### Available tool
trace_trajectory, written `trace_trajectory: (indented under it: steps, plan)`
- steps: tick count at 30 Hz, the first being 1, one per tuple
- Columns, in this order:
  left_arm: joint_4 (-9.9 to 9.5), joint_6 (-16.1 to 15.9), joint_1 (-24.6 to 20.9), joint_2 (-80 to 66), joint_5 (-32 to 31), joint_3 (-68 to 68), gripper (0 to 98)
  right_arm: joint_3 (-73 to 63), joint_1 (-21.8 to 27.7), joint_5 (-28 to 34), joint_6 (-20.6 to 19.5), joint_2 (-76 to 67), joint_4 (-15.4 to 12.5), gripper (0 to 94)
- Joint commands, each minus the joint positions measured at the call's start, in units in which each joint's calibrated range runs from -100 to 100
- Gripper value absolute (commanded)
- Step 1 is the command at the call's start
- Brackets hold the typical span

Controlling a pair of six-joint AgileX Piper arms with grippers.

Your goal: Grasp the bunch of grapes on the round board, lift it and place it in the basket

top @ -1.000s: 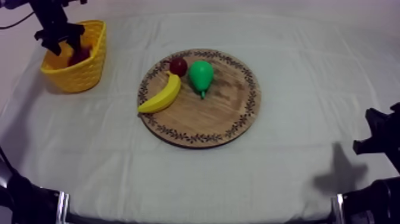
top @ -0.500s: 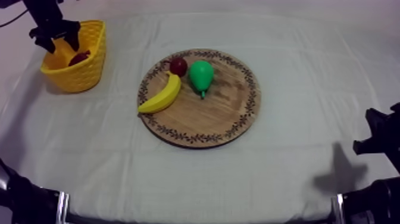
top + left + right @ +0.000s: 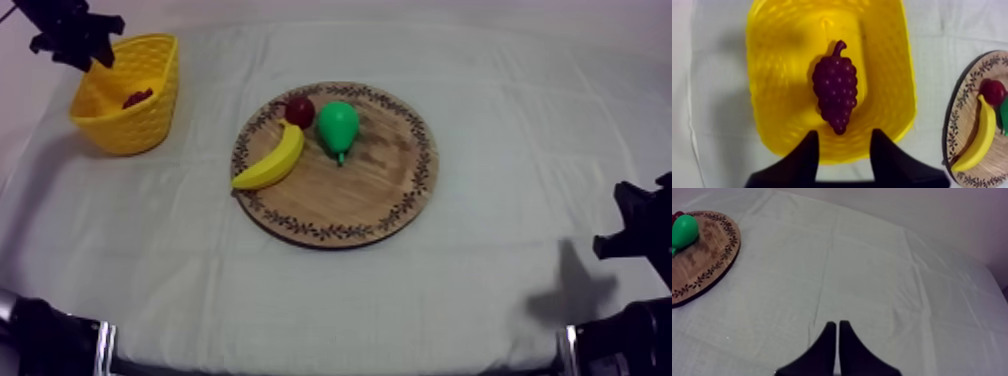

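Note:
The dark purple bunch of grapes (image 3: pixel 835 88) lies on the floor of the yellow basket (image 3: pixel 767 105), stem away from me; in the top view the grapes (image 3: pixel 137 98) show as a dark patch inside the basket (image 3: pixel 130 125) at the far left. My left gripper (image 3: pixel 843 150) hangs open above the basket's near rim, nothing between its fingers; from above, the left gripper (image 3: pixel 72 40) sits over the basket's far left corner. The wooden board (image 3: pixel 385 180) lies mid-table. My right gripper (image 3: pixel 837 330) is shut, held well above bare cloth at the right gripper's (image 3: pixel 640 235) side of the table.
On the board lie a banana (image 3: pixel 272 160), a green pear (image 3: pixel 337 126) and a small red fruit (image 3: pixel 299 109). The board's edge with the banana (image 3: pixel 977 145) lies beside the basket. White cloth stretches around the board.
My left gripper has risen and drawn back toward the far left, away from the basket's inside. The grapes stay lying in the basket. The right arm has not moved.

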Motion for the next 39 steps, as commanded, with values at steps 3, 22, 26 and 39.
trace_trajectory:
  steps: [3,22,26,39]
  plan:
    - [0.44,-0.19,0.11,-8.01,-2.15,5.95,30.4,-0.04,0.02,0.0,0.02,0.0,-0.02,0.3]
    - [0.82,-2.31,-0.37,-39.54,-18.34,30.79,3.7,-0.04,0.02,0.0,0.02,0.0,-0.02,0.3]
    - [0.48,-2.41,-0.24,-47.15,-21.53,37.14,1.0,-0.04,0.02,0.0,0.02,0.0,-0.02,0.3]
    - [2.96,-6.72,1.45,-69.81,-26.83,55.55,0.0,-0.04,0.02,0.0,0.02,0.0,-0.02,0.3]
